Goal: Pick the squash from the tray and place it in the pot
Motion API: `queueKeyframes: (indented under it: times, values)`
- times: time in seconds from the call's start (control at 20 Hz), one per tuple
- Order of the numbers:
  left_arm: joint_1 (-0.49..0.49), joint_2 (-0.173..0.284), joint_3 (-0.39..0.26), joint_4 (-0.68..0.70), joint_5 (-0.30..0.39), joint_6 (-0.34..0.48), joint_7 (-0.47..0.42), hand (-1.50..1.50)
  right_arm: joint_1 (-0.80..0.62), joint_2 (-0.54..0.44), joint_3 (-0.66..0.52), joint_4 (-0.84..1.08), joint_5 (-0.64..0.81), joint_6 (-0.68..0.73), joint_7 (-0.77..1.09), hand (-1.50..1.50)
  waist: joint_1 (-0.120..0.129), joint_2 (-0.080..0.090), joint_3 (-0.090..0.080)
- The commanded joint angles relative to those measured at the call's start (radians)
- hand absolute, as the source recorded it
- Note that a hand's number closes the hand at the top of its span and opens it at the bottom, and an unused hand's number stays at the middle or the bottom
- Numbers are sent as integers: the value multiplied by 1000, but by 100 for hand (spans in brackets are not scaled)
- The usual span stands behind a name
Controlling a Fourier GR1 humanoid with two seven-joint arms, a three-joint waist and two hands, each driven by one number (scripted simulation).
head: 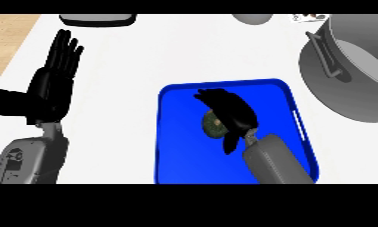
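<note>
A blue tray [288, 101] lies on the white counter at centre right. In it sits the squash [212, 124], dark green and round, partly hidden under my right hand [232, 111]. That hand lies over the squash with its fingers extended past the far side and the thumb beneath, near the squash's lower side. The grey pot [354, 86] stands at the far right, cut off by the view's edge, with a dark handle [325, 56] on its rim facing the tray. My left hand [55, 81] rests open at the left, fingers up.
A dark-rimmed grey object [97, 19] sits at the counter's far edge on the left. A grey rounded object [253, 18] and a small patterned item [310, 18] lie at the far edge on the right. A wooden strip [15, 33] borders the counter's left side.
</note>
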Motion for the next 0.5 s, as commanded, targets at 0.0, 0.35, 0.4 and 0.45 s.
queueKeyframes:
  times: [0.0, 0.35, 0.4, 0.45]
  values:
    - [-53, 13, 25, 30, 15, -6, 28, 0, -17, 14, 55, 75, 23, -3, -94, 150, 1, 18, 12]
    - [-55, -12, 10, 52, -28, 13, -2, 0, -39, 34, 74, 148, 39, -143, -130, 150, 0, 18, 12]
    - [1, 19, 31, 9, 13, -46, -13, 0, -35, 34, 154, 141, 24, -172, -61, 150, 8, 17, 12]
    - [-25, -8, 18, 42, -1, -19, -8, 0, -15, 34, 102, 179, 70, -180, -129, 150, 1, 18, 12]
